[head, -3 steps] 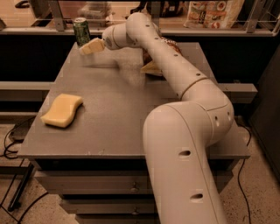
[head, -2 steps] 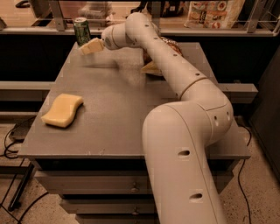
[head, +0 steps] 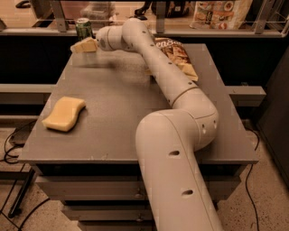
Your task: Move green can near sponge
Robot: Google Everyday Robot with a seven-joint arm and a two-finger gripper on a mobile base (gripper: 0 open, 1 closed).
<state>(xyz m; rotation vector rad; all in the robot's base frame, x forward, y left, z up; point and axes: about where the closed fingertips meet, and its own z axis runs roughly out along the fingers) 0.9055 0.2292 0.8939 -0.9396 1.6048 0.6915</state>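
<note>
Arm: the wide cream lower link (head: 171, 180) fills the foreground, far nearer the camera than the gripper; the limb bends at an elbow and stretches away over the table to the far-left corner.
Table: a grey top (head: 117, 103) lies under the whole reach; the gripper hangs over its far-left part.
Sponge: the pale yellow sponge (head: 64, 113) lies flat on the table, well apart from the gripper, toward the camera and slightly to the picture's left of it.
Chip bag: a brown chip bag (head: 179, 53) lies on the far right side of the table, off to the picture's right of the gripper and partly hidden by the forearm.
Gripper: the cream gripper (head: 83, 45) points toward the picture's left, low over the table's far-left corner.
Gripper state: I cannot tell whether it is open or closed, nor whether it grips anything.
Green can: the green can (head: 83, 28) stands upright just behind the gripper at the table's far edge; contact between them cannot be made out.
Shelf: a rail with packages (head: 221, 13) lies beyond the gripper, past the table's far edge.
</note>
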